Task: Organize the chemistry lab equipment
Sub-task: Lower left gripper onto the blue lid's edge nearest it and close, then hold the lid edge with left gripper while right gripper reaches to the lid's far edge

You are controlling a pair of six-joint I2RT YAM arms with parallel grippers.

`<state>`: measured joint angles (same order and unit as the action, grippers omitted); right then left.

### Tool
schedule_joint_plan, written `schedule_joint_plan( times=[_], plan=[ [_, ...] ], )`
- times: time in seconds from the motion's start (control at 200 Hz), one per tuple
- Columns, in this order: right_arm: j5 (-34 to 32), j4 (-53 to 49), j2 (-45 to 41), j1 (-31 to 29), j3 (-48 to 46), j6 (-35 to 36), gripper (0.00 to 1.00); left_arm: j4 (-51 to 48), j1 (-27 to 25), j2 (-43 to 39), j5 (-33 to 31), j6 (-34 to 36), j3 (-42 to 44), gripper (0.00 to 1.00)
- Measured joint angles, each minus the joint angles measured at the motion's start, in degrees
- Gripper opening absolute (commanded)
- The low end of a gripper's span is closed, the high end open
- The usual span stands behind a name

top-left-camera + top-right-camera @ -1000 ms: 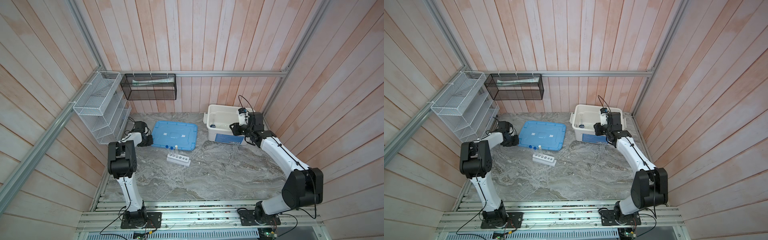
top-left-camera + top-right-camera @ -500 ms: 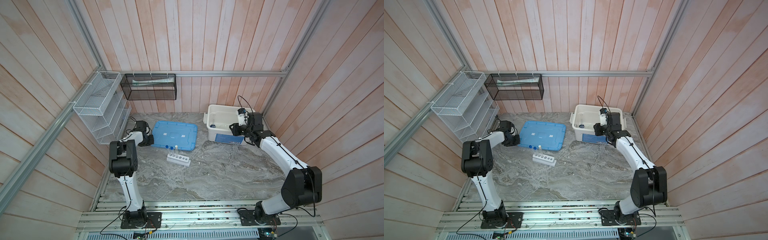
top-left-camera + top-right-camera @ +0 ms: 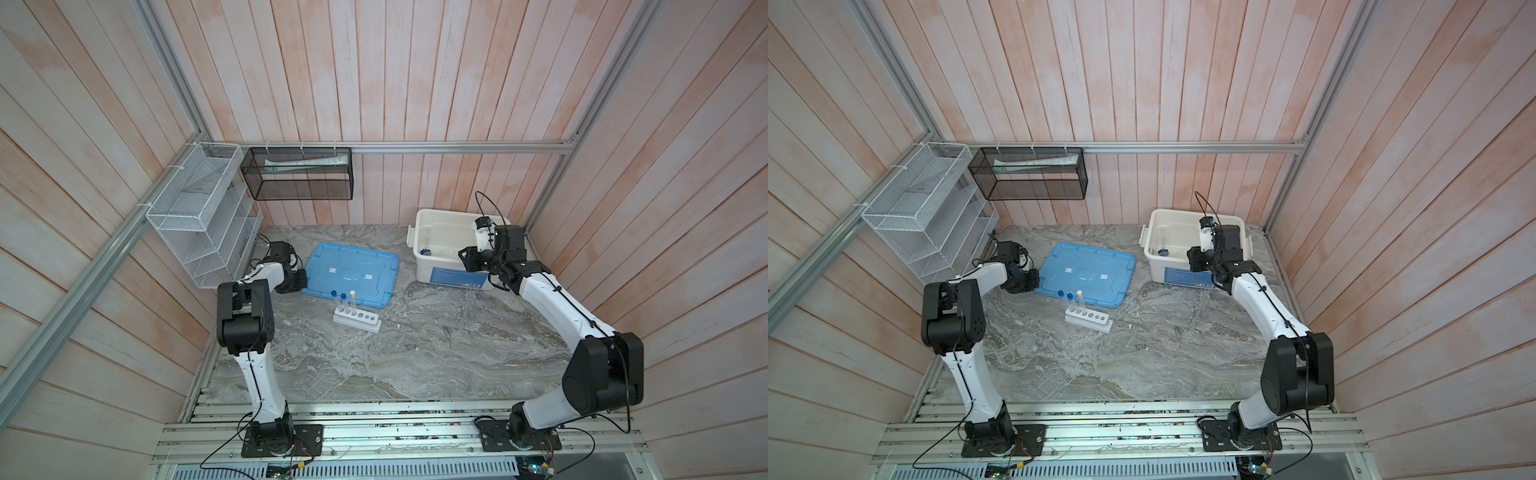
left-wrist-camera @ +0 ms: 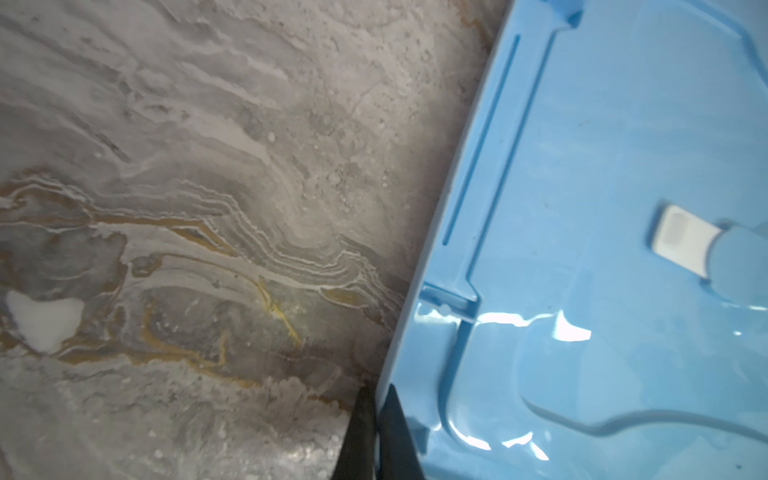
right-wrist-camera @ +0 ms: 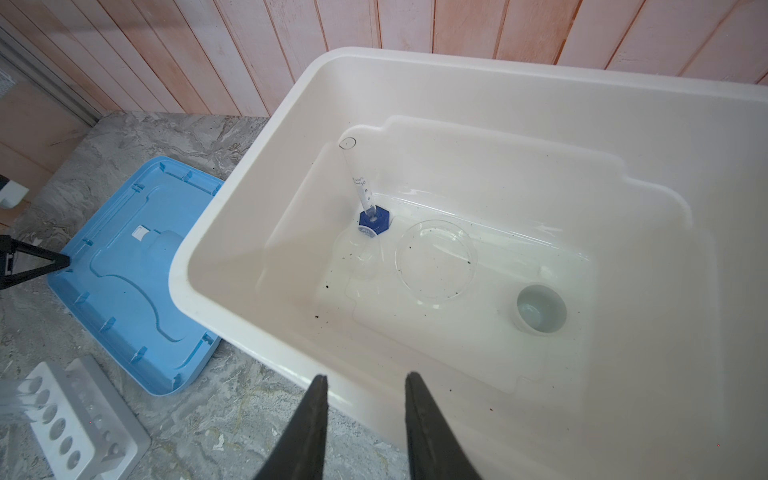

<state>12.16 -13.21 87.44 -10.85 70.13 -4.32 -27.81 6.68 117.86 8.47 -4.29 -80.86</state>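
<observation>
You have 3 test tubes [image 3: 343, 303] in the rack [image 3: 357, 322] beside the bin [image 3: 453, 278]; white dish [image 5: 540, 309] and blue-based piece [image 5: 374, 220] sit inside it. Left pincer [image 4: 377, 390] clamps its lid [image 4: 582, 166], still off; right pincer [image 5: 366, 375] hovers part-open, empty.

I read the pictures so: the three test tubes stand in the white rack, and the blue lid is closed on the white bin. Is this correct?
Not fully. The three test tubes do stand in the white rack, but the blue lid is off the white bin: it lies flat on the table beside the open bin, as both top views show.
</observation>
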Motion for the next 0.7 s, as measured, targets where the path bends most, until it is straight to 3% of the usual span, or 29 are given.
schedule_joint_plan(
  times=[0.7],
  plan=[
    [0.46, -0.28, 2.58, -5.27, 3.91, -0.59, 0.34, -2.67, 4.02, -4.13, 8.33, -4.13, -1.22, 0.00]
  ],
)
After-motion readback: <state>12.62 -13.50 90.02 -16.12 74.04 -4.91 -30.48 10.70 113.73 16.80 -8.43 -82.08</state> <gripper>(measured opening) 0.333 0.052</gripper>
